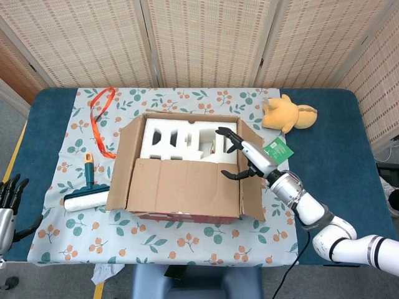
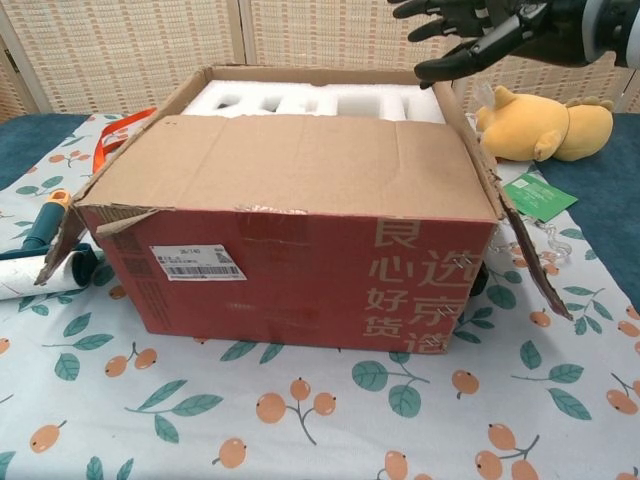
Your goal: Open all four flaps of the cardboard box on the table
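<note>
The cardboard box point(image 1: 181, 168) stands in the middle of the table, with white foam point(image 1: 187, 140) showing in its far half. Its near flap point(image 1: 184, 184) lies flat over the front half, seen as well in the chest view as the near flap point(image 2: 290, 165). The left flap point(image 1: 126, 149) and right flap point(image 1: 252, 187) lean outward. No far flap stands above the back rim. My right hand point(image 1: 240, 156) hovers over the box's right edge, fingers spread and holding nothing; the chest view has this right hand point(image 2: 470, 30) above the far right corner. My left hand point(image 1: 9, 202) hangs off the table's left front, fingers apart.
A yellow plush toy point(image 1: 288, 112) and a green card point(image 1: 274, 149) lie right of the box. On the left are an orange ribbon point(image 1: 100, 115) and a lint roller point(image 1: 87, 196). A floral cloth point(image 1: 187, 243) covers the blue table point(image 1: 336, 174).
</note>
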`<state>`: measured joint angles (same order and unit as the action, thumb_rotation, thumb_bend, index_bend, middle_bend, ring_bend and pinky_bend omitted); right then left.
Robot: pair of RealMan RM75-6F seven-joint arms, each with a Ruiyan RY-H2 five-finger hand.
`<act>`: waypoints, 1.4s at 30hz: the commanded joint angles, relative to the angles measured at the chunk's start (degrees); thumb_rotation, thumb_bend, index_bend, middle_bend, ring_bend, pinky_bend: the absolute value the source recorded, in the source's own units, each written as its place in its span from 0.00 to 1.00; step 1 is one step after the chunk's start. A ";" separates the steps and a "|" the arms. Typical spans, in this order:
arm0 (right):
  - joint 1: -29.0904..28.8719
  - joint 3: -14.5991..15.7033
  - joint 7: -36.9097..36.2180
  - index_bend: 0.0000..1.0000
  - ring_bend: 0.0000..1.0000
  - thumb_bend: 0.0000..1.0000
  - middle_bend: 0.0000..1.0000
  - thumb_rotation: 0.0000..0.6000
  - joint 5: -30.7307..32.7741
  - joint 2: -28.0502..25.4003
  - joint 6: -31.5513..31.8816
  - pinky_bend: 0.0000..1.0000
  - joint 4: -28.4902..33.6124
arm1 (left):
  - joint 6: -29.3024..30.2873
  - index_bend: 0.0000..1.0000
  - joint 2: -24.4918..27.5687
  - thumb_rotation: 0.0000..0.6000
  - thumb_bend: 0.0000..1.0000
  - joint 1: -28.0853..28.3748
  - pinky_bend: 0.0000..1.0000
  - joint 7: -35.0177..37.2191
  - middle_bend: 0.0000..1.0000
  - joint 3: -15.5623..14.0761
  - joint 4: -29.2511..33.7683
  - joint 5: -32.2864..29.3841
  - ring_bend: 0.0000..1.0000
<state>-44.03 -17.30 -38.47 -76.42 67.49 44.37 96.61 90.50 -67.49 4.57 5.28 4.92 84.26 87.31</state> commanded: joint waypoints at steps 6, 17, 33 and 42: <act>-0.25 0.98 -3.88 0.00 0.00 0.37 0.00 1.00 -2.51 4.97 1.93 0.29 -4.80 | 0.55 0.00 0.44 1.00 0.33 -0.62 0.00 -0.16 0.00 0.30 0.58 -1.06 0.00; -0.64 2.12 -7.57 0.00 0.00 0.37 0.00 1.00 -3.16 8.05 2.46 0.35 -6.35 | 0.58 0.00 0.98 1.00 0.33 -1.17 0.00 0.13 0.00 0.43 1.40 -2.08 0.00; -0.73 3.59 -8.38 0.00 0.00 0.37 0.00 1.00 -3.84 10.19 3.43 0.36 -9.77 | -0.04 0.00 1.14 1.00 0.33 -1.27 0.00 -0.18 0.00 0.68 1.94 -3.00 0.00; -0.75 3.96 -11.48 0.00 0.00 0.37 0.00 1.00 -4.97 10.28 3.89 0.36 -10.40 | -0.57 0.00 1.04 1.00 0.33 -0.91 0.00 -0.36 0.00 0.73 1.58 -2.89 0.00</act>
<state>-44.80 -13.39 -49.83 -81.25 77.83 48.13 86.15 89.94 -66.44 3.65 4.91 5.64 85.84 84.42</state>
